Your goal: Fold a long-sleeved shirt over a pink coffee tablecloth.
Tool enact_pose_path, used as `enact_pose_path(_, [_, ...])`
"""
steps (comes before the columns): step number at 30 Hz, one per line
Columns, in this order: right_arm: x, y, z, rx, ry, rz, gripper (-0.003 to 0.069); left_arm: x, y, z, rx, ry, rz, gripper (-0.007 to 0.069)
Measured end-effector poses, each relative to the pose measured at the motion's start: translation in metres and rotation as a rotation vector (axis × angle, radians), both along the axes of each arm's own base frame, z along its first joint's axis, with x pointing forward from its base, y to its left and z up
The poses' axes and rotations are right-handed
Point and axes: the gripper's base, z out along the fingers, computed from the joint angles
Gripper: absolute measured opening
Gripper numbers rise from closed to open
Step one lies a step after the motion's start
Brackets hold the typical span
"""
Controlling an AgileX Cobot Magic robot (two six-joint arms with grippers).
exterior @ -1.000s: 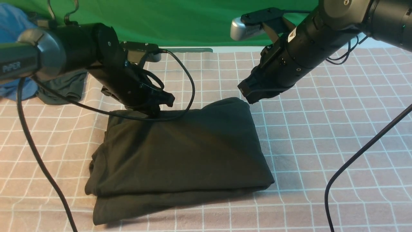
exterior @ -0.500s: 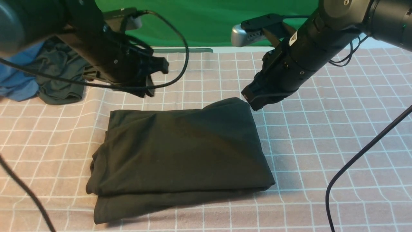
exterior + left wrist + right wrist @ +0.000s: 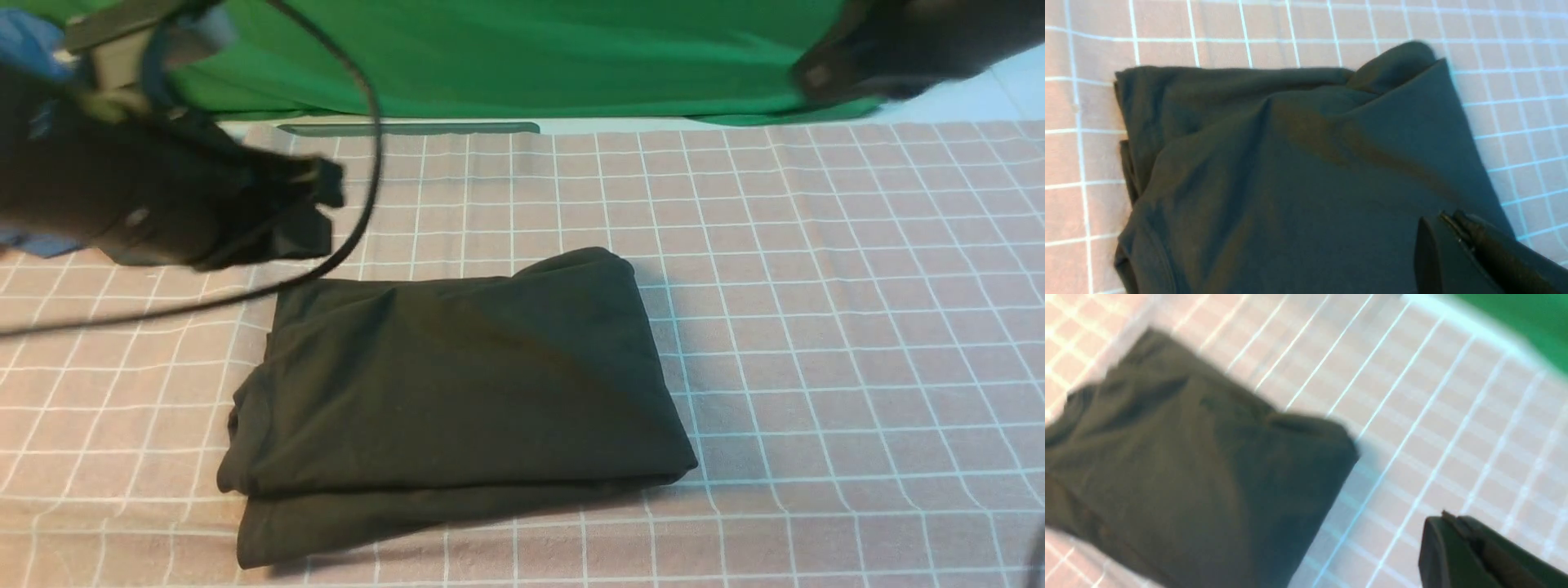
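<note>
The long-sleeved shirt [image 3: 457, 392] lies folded into a thick black rectangle in the middle of the pink coffee tablecloth [image 3: 816, 286]. No print or label shows. My left gripper [image 3: 320, 208] hangs blurred above the cloth, beyond the shirt's far left corner and clear of it. In the left wrist view the left gripper [image 3: 1443, 216] is shut and empty over the shirt [image 3: 1290, 171]. My right arm [image 3: 898, 49] is a blur at the top right. In the right wrist view the right gripper [image 3: 1447, 520] is shut and empty above the bare tablecloth [image 3: 1433, 437], to the right of the shirt [image 3: 1188, 477].
A bright green cloth [image 3: 522, 57] hangs along the back edge. Part of a blue garment [image 3: 33, 243] shows at the far left behind my left arm. The left arm's black cable [image 3: 359, 163] loops above the cloth near the shirt's far left corner.
My left gripper rose off the shirt's far left corner and drew back to the left. The right arm lifted from the far right corner to the upper right. The shirt stayed put.
</note>
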Motion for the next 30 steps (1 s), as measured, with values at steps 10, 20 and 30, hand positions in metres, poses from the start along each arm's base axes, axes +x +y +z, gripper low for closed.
enact_pose_path(10, [-0.111,-0.044,0.021,0.176,-0.424,-0.087,0.0037,-0.091,0.021,-0.005,-0.106,-0.247,0.086,0.0013])
enact_pose_path(20, [-0.21,-0.081,-0.004,0.342,-0.761,-0.135,0.0037,-0.152,0.034,-0.032,-0.192,-0.364,0.122,0.0013])
enact_pose_path(30, [-0.274,-0.103,-0.038,0.419,-0.942,-0.133,0.0037,-0.18,0.04,-0.051,-0.262,-0.448,0.145,0.0013])
